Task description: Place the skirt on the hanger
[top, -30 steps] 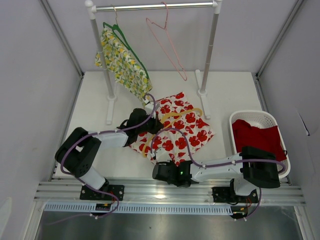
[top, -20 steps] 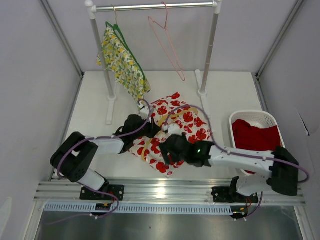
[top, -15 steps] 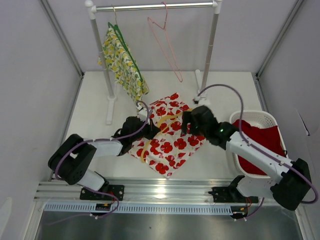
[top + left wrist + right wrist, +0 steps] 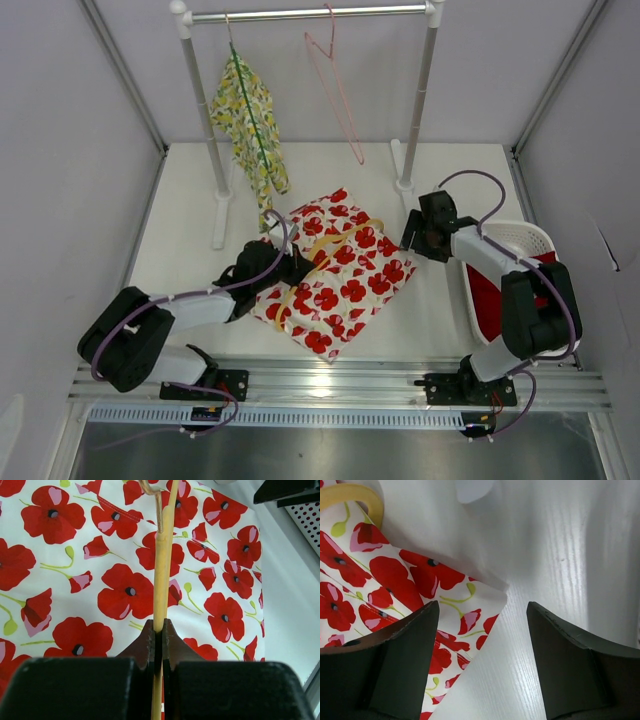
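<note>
The skirt point(image 4: 345, 285), white with red poppies, lies flat in the middle of the table. A yellow hanger point(image 4: 340, 240) rests on top of it. My left gripper point(image 4: 293, 265) is at the skirt's left edge, shut on the hanger's bar point(image 4: 162, 570), which runs up between its closed jaws point(image 4: 158, 630) over the skirt point(image 4: 100, 555). My right gripper point(image 4: 410, 238) is at the skirt's right corner, open. In the right wrist view the skirt's corner point(image 4: 445, 587) lies between the jaws, with bare table beside the right finger. The hanger's curved end point(image 4: 350, 492) shows at top left.
A clothes rack point(image 4: 310, 14) stands at the back, with a lemon-print garment on a green hanger point(image 4: 250, 120) and a bare pink wire hanger point(image 4: 335, 80). Its right post point(image 4: 418, 110) is just behind my right gripper. A white basket point(image 4: 525, 238) with red cloth sits at the right.
My right arm swung from the table's front edge across the skirt to its right corner, and its jaws opened. The skirt shifted and flattened. The left gripper stayed shut on the hanger.
</note>
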